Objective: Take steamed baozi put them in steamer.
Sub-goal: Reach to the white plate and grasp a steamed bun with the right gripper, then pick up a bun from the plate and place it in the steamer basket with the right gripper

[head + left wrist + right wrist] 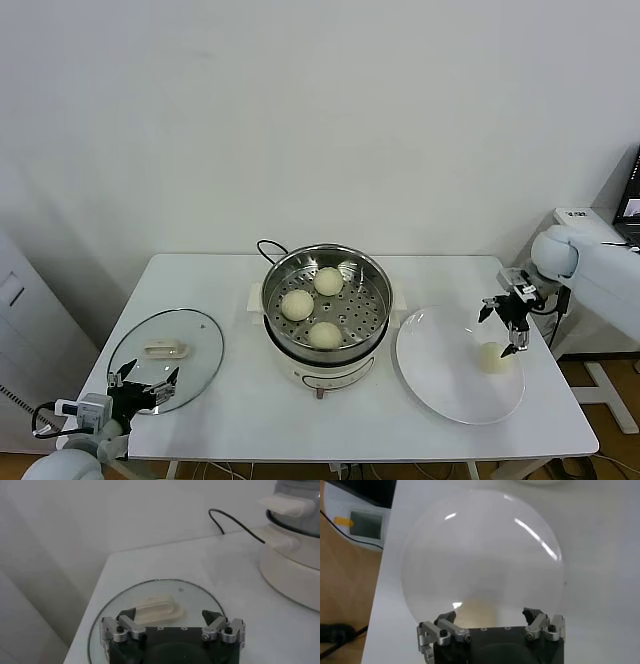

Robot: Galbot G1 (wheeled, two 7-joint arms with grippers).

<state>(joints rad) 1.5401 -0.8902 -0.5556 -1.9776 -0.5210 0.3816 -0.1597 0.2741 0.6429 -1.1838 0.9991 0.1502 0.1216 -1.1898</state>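
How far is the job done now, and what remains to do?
Done: three steamed baozi already lie on the perforated tray inside the steamer. In hand: the right gripper hangs open just above the last baozi on the white plate, not gripping it yet. Left: grasp this bun and carry it into the steamer. The left gripper waits open by the glass lid.

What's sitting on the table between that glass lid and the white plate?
The steamer stands between the glass lid and the white plate, three baozi on its perforated tray. The head view shows this.
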